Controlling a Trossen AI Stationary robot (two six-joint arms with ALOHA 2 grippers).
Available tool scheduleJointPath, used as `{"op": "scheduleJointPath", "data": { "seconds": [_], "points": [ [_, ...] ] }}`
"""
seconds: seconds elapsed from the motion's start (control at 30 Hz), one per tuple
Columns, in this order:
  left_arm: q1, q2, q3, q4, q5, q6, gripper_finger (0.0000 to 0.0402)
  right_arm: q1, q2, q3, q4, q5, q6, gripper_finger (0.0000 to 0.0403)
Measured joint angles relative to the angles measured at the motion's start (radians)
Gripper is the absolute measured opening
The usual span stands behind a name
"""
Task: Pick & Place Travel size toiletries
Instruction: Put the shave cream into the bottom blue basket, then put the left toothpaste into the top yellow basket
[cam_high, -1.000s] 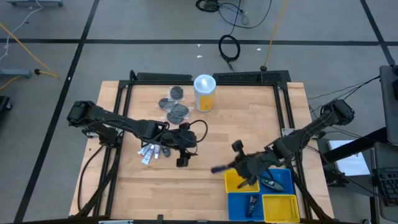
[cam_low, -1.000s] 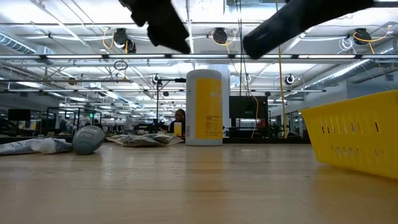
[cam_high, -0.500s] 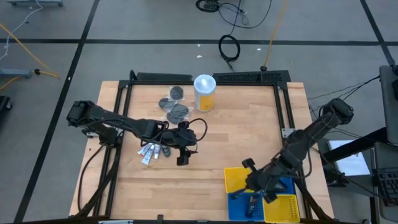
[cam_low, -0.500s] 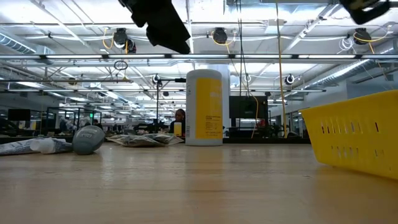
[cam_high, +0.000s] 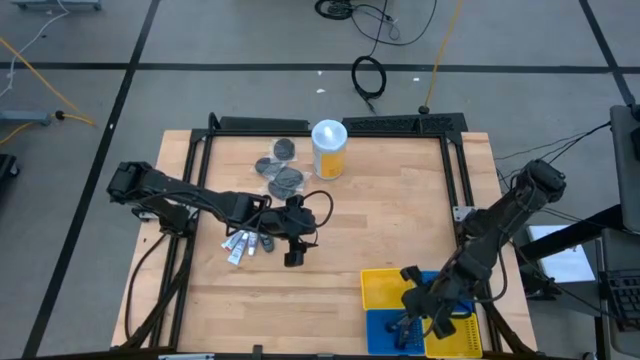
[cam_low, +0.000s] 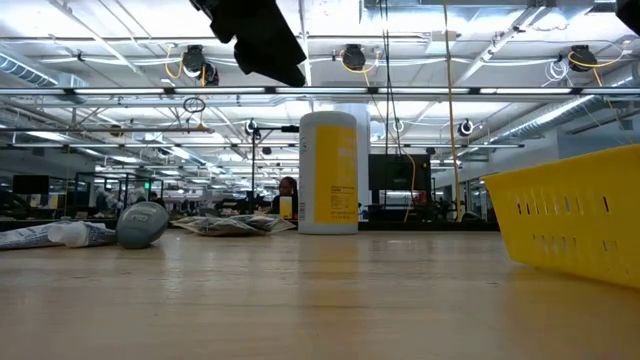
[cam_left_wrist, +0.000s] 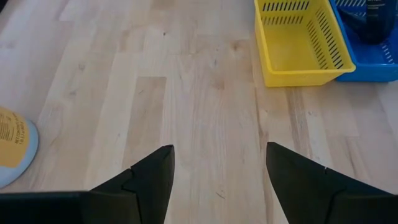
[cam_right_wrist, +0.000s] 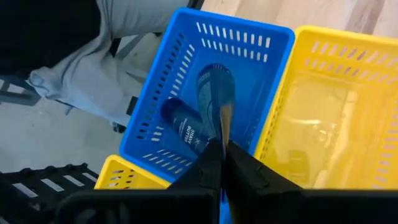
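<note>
right gripper (cam_right_wrist: 219, 163) pinches dark sachet (cam_right_wrist: 216, 102) over blue basket (cam_right_wrist: 180, 62).

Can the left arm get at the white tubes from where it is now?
Probably yes. The left gripper hangs open above bare table, just beside the white tubes, with nothing between them. The right gripper is far off, shut, over the blue basket.

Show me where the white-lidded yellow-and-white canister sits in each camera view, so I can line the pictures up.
High view: the canister stands upright near the far edge of the table, about mid-width.
Low view: in the middle of the picture, at the table's far side.
Left wrist view: only part of it shows, cut off by the picture's edge.
Right wrist view: not in it.
Shared landmark: a yellow basket shows in all four views.
</note>
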Motion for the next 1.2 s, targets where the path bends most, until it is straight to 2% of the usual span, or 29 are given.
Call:
{"op": "scheduleJointPath", "data": {
  "seconds": [0.33,0.57,1.2],
  "points": [
    [0.0,0.0,0.0,0.0,0.0,0.003,0.0248,0.0,0.014,0.0,0.046,0.002,-0.017,0.0001],
    [0.0,0.0,0.0,-0.009,0.0,0.003,0.0248,0.0,0.014,0.0,0.141,0.003,-0.072,0.0021],
    [0.0,0.0,0.0,-0.03,0.0,0.002,0.0248,-0.008,0.014,0.0,0.139,0.034,-0.082,0.0069]
  ]
}}
